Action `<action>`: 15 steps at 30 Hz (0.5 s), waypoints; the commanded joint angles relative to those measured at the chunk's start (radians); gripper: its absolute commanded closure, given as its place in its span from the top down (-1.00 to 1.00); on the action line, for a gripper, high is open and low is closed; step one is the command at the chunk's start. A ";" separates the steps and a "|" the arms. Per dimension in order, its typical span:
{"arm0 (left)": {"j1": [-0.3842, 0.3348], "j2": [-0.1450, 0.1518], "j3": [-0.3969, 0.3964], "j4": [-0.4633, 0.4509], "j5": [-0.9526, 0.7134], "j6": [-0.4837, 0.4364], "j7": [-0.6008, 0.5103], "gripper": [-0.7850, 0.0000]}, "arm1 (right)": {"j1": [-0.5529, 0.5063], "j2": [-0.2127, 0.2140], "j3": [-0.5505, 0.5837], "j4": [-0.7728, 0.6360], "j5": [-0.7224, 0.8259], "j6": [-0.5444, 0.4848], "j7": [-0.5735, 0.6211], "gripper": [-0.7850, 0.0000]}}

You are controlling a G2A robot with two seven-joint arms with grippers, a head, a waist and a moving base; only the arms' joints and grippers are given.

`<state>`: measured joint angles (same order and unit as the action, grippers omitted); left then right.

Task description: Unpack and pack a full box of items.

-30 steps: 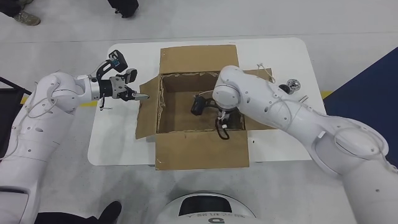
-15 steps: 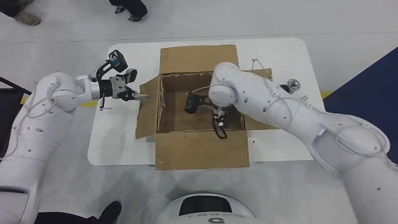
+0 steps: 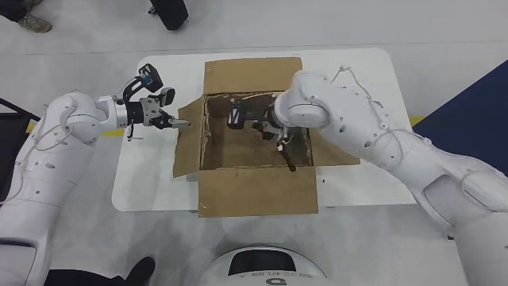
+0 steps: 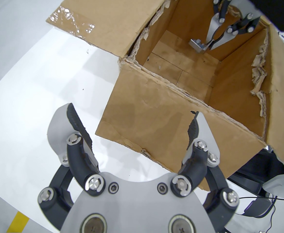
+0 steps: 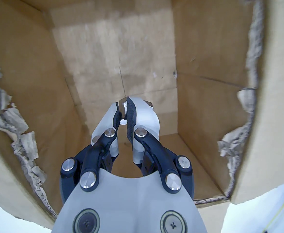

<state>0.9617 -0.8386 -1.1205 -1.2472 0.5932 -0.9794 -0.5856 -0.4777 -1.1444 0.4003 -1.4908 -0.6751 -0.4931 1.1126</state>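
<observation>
An open cardboard box (image 3: 254,75) with torn flap edges stands mid-table. My right gripper (image 5: 123,109) hangs inside it, above the floor and near the middle, shut on a small grey metal block (image 5: 124,106). From the left wrist view the same block (image 4: 197,45) sticks out sideways from the right gripper (image 4: 208,46). My left gripper (image 4: 132,122) is open with nothing between its fingers, just outside the box's left wall (image 4: 151,112). In the top view the left gripper (image 3: 181,123) sits at the edge of the left flap.
The white table (image 3: 151,183) has free surface left of the box and a narrow strip beyond it. The box flaps (image 3: 258,195) are folded outward on all sides. People's legs (image 3: 163,0) stand on the floor beyond the table.
My right arm has swung toward the back left of the box and risen, carrying the metal block off the floor. The left arm has stayed put.
</observation>
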 commanded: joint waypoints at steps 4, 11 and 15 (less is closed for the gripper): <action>0.000 0.000 0.000 0.000 0.000 0.000 0.000 1.00 | -0.108 0.086 0.145 -0.174 -0.099 -0.008 -0.078 -1.00; 0.000 0.000 0.000 0.000 0.000 0.000 0.000 1.00 | -0.349 0.207 0.405 -0.386 -0.216 -0.117 -0.194 -1.00; 0.000 0.000 0.000 0.000 0.000 0.000 0.000 1.00 | -0.378 0.222 0.443 -0.390 -0.199 -0.177 -0.208 -1.00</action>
<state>0.9617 -0.8386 -1.1205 -1.2472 0.5932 -0.9794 -0.5856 -0.8593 -0.9213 0.8463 -1.8818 -0.8741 -0.6917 0.9033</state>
